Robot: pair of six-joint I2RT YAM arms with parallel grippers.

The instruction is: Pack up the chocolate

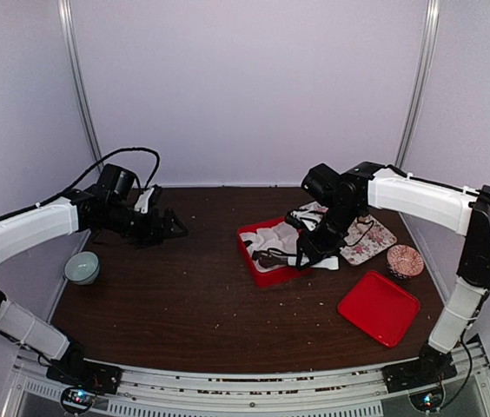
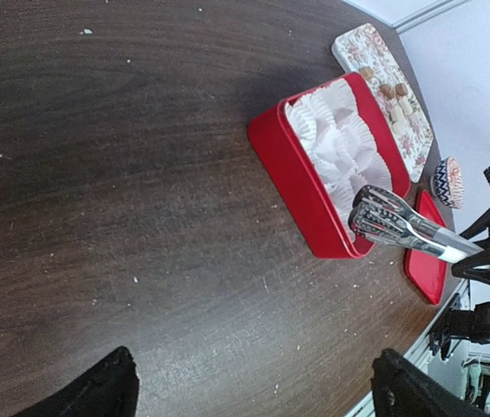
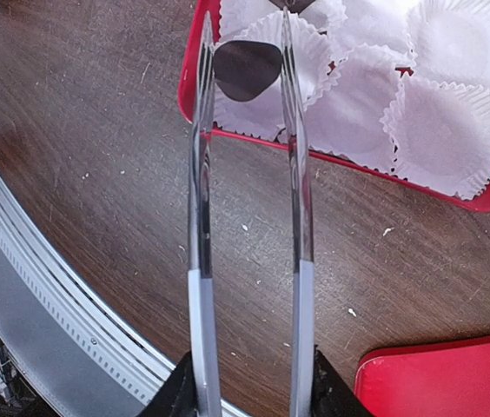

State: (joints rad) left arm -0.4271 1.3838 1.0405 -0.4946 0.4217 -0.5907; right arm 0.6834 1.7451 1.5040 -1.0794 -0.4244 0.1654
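Observation:
My right gripper (image 3: pixel 249 387) (image 1: pixel 314 248) is shut on the handles of metal tongs (image 3: pixel 200 174) (image 1: pixel 275 258) (image 2: pixel 401 224). Between the tong tips is a dark chocolate piece (image 3: pixel 247 69), over a white paper cup (image 3: pixel 306 52) at the near corner of the red box (image 3: pixel 488 200) (image 1: pixel 262 278) (image 2: pixel 297 182). I cannot tell whether the tips pinch it. Most other white cups (image 3: pixel 445 130) (image 2: pixel 341 139) in the box look empty. Tan chocolate lumps (image 2: pixel 393 95) lie on the floral tray (image 2: pixel 358 43) (image 1: pixel 371 243). My left gripper (image 1: pixel 175 228) (image 2: pixel 258 382) hangs open over bare table, left of the box.
A red lid (image 1: pixel 379 307) (image 3: pixel 453 382) lies to the front right of the box. A round patterned bowl (image 1: pixel 404 261) (image 2: pixel 447 181) stands beside the floral tray. A pale bowl (image 1: pixel 82 267) sits at the table's left edge. Crumbs are scattered on the dark wood.

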